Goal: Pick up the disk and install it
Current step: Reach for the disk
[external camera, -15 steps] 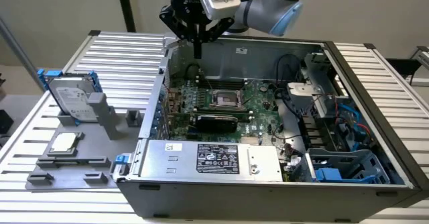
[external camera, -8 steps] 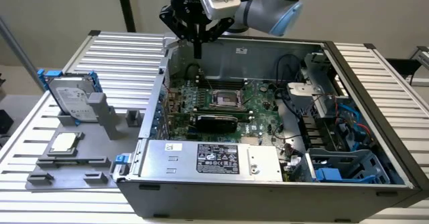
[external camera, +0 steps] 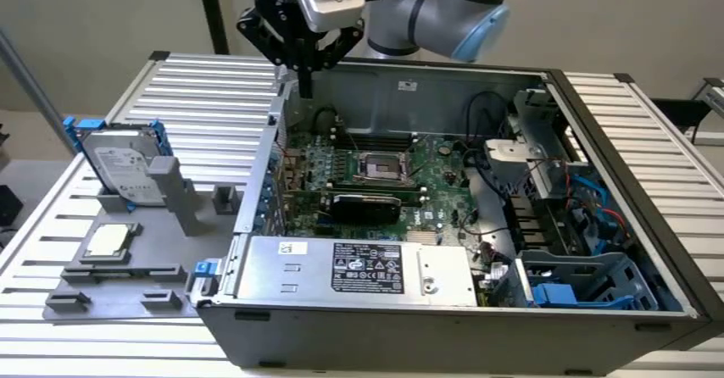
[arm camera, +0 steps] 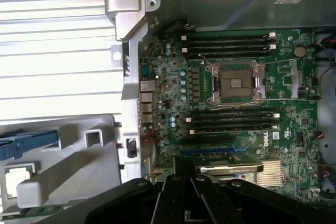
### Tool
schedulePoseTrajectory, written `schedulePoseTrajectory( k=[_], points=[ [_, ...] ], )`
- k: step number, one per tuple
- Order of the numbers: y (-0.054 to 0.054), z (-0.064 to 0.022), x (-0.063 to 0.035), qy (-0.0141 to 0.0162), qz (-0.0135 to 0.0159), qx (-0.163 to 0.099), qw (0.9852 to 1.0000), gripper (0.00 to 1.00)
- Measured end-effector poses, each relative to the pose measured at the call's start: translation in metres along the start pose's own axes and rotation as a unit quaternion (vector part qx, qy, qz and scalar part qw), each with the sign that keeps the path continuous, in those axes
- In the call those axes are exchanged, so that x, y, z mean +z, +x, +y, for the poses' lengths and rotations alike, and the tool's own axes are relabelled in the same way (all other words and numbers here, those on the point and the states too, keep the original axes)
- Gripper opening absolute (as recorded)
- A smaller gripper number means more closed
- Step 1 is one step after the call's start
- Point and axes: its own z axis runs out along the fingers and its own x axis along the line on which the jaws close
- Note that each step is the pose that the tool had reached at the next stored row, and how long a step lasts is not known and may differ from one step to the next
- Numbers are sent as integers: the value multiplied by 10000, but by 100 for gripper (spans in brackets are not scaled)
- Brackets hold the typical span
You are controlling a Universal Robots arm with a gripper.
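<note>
The disk (external camera: 122,168) stands upright in a grey holder (external camera: 181,213) at the exterior view's left, outside the computer case; it is silver with a white label and a blue carrier frame. A strip of that blue frame (arm camera: 29,145) shows in the wrist view. My gripper (external camera: 303,86) hangs above the case's back corner, well away from the disk, with its black fingers (arm camera: 173,203) brought together to a point. It is shut on nothing.
The open computer case (external camera: 258,183) holds a green motherboard (external camera: 374,170) with a bare CPU socket (arm camera: 236,82) and a silver power supply box (external camera: 362,268). A blue-grey drive bay (external camera: 571,285) sits at the exterior view's right. A small square chip (external camera: 110,241) lies on the holder.
</note>
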Motion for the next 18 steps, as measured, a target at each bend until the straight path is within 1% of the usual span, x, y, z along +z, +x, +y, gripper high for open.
schedulePoseTrajectory(
  k=[18],
  points=[
    [817, -48, -16, 4, 0, 0, 10000, 11]
  ],
)
